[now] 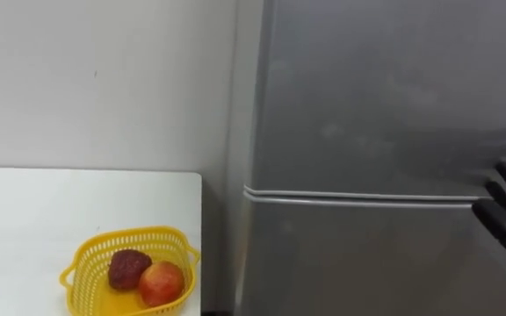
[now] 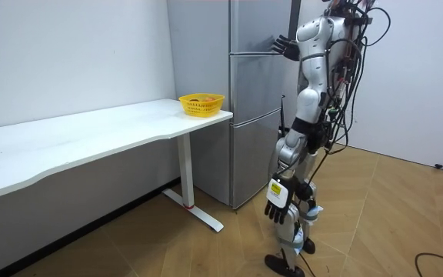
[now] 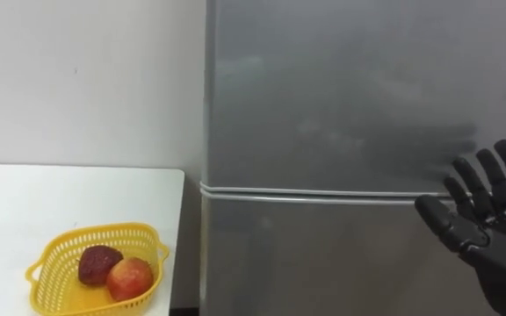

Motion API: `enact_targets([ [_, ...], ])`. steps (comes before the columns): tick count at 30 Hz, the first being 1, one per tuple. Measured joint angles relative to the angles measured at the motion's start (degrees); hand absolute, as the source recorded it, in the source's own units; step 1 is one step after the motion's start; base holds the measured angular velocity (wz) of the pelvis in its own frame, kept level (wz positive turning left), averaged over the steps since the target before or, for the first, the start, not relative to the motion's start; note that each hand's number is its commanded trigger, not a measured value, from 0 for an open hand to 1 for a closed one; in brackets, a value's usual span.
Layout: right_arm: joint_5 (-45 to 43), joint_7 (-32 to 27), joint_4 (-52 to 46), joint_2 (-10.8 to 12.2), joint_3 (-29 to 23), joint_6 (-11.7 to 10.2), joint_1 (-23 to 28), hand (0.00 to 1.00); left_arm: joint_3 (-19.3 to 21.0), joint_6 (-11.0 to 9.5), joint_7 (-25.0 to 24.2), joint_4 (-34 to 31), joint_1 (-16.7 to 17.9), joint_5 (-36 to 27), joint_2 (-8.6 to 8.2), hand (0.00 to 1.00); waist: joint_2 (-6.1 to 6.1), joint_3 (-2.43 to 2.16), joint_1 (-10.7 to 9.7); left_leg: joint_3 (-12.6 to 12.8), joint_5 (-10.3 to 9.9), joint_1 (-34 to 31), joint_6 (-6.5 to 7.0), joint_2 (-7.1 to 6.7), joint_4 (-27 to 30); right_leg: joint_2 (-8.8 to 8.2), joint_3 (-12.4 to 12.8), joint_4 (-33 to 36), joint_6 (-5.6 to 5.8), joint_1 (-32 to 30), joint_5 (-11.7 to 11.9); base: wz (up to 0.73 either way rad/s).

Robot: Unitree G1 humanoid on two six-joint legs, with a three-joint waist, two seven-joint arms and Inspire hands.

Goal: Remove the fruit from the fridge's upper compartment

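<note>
Right, barely started: the right hand (image 3: 495,233), fingers spread and empty, is up at the fridge's upper door (image 1: 385,88), which is shut with its contents hidden. The left hand (image 2: 277,206) hangs relaxed. Opening and fetching remain.

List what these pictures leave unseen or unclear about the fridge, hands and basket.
Fridge contents: doors shut, every view.
Right hand, open: the left eye view's right edge cuts it; touching the door or not, unclear.
Basket: the lower edge cuts its front in the left eye view.
Fruit: too small in the room view.
Left hand: small, hanging at the robot's side, room view.
</note>
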Motion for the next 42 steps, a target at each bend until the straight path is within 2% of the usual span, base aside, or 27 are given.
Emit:
enact_targets([
  [4,0.40,-0.59,-0.61,0.00,-1.46,1.13,-0.05,0.00,0.85,-0.31,-0.09,0.08,-0.21,-0.01,-0.14,0.00,0.34,0.09,-0.10,0.34,-0.01,0.07,0.01,-0.03,-0.14,0.03,0.26,-0.03,0.01,-0.09,0.00,0.00],
  [11,1.24,-2.24,-2.96,-0.04,-2.20,1.26,-0.08,0.00,1.74,-0.31,0.70,-0.04,-1.10,0.10,-0.24,0.00,2.00,-0.26,-1.63,0.54,0.00,0.28,0.01,-0.04,-0.26,0.07,0.80,-0.08,0.01,-0.21,0.00,0.00],
  [15,1.35,-3.58,-2.98,-0.23,-5.49,3.04,-0.07,0.00,3.55,-0.50,1.86,-0.26,-1.17,0.12,-0.24,0.00,1.79,-0.07,-2.88,0.65,0.01,0.34,0.01,-0.04,-0.32,0.07,0.87,-0.22,0.04,-0.19,-0.11,0.00],
  [22,4.95,-4.90,-2.39,-0.30,-10.62,3.32,1.06,0.00,3.89,-0.54,2.17,-0.75,-1.39,0.31,-0.06,0.00,1.23,0.12,-5.04,2.56,0.01,1.23,0.01,0.01,-1.12,0.21,2.57,-0.96,0.20,-0.28,-0.23,-0.12],
  [28,6.31,-7.75,-2.20,-0.30,-12.97,3.31,4.64,0.00,3.90,-0.59,3.19,-1.79,-1.72,0.39,0.54,0.00,1.42,0.18,-7.27,4.00,0.00,1.43,0.00,0.01,-1.24,0.34,3.91,-1.14,0.26,-0.54,-0.24,-0.13],
  [32,5.20,-8.64,0.79,-0.29,-13.02,3.32,6.44,0.00,3.96,-0.76,3.21,-3.23,-1.82,0.27,0.59,0.00,1.99,0.05,-7.46,6.19,0.00,1.70,0.00,0.32,-1.30,0.98,6.55,-0.91,0.25,-1.17,0.17,-0.28],
  [36,4.65,-9.61,4.25,-0.28,-13.13,3.37,9.26,0.00,3.96,-0.83,3.20,-3.21,-1.88,0.19,0.63,0.00,2.33,-0.04,-7.51,7.17,0.00,2.17,0.00,0.38,-1.37,1.13,7.43,-0.88,0.23,-1.16,0.19,-0.18],
  [37,3.67,-10.09,4.93,-0.27,-13.15,3.38,10.67,0.00,3.96,-0.79,3.20,-3.26,-1.93,0.25,0.63,0.00,2.08,0.11,-7.59,7.27,0.00,2.19,0.00,0.39,-1.42,1.13,7.52,-1.01,0.23,-1.17,0.19,-0.06],
  [39,2.32,-10.35,7.64,-0.17,-13.08,3.37,12.49,0.00,3.92,-0.73,3.21,-3.44,-2.06,0.20,0.63,0.00,2.18,-0.01,-7.59,7.28,-0.01,2.19,-0.01,0.37,-1.43,1.10,7.49,-1.09,0.23,-1.12,0.18,0.00],
  [40,0.09,-10.56,11.02,-0.06,-12.95,3.37,13.17,0.00,3.78,-0.63,3.18,-3.36,-2.37,0.20,0.63,0.00,2.44,-0.14,-7.59,7.28,-0.02,2.12,-0.02,0.34,-1.42,1.06,7.52,-1.13,0.26,-1.15,0.17,0.00],
  [42,-3.75,-10.72,16.02,0.43,-12.54,3.56,13.82,0.00,2.97,-0.46,3.15,-3.49,-2.54,0.22,0.63,0.00,2.34,-0.08,-7.57,7.22,-0.02,2.10,-0.02,0.30,-1.44,1.00,7.50,-1.13,0.27,-1.15,0.16,0.00],
])
